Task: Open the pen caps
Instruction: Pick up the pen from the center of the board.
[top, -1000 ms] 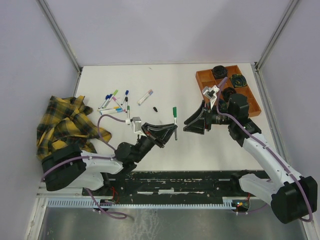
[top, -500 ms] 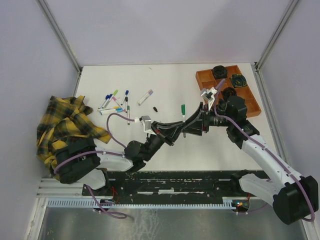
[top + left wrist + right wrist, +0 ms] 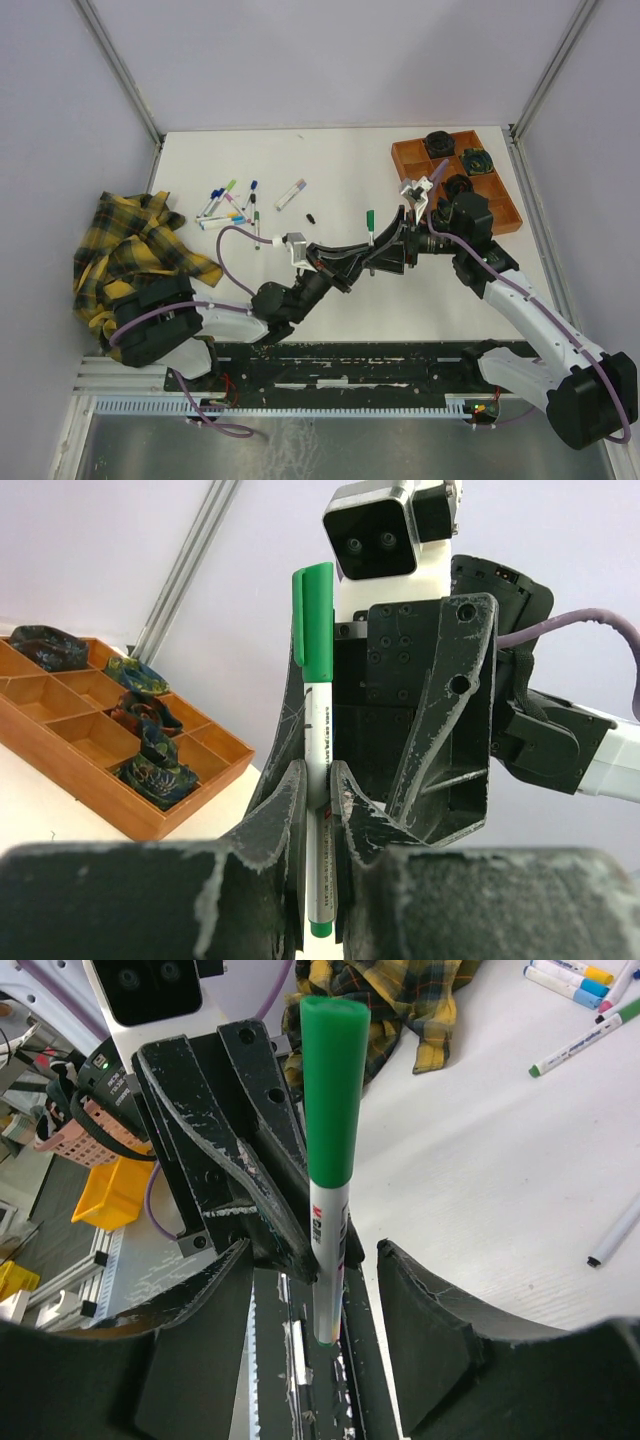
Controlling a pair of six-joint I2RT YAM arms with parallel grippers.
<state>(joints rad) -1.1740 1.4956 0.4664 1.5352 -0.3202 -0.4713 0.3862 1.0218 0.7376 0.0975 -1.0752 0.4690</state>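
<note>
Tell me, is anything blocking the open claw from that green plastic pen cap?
Nothing visible does. The left gripper holds the white pen; the open jaws of the right gripper flank it, green plastic cap bare.

The left pincer [image 3: 366, 248] is now farther right and farther from its base than a second ago. It has carried the green-capped pen [image 3: 370, 222] between the spread fingers of the right pincer [image 3: 392, 250].
</note>
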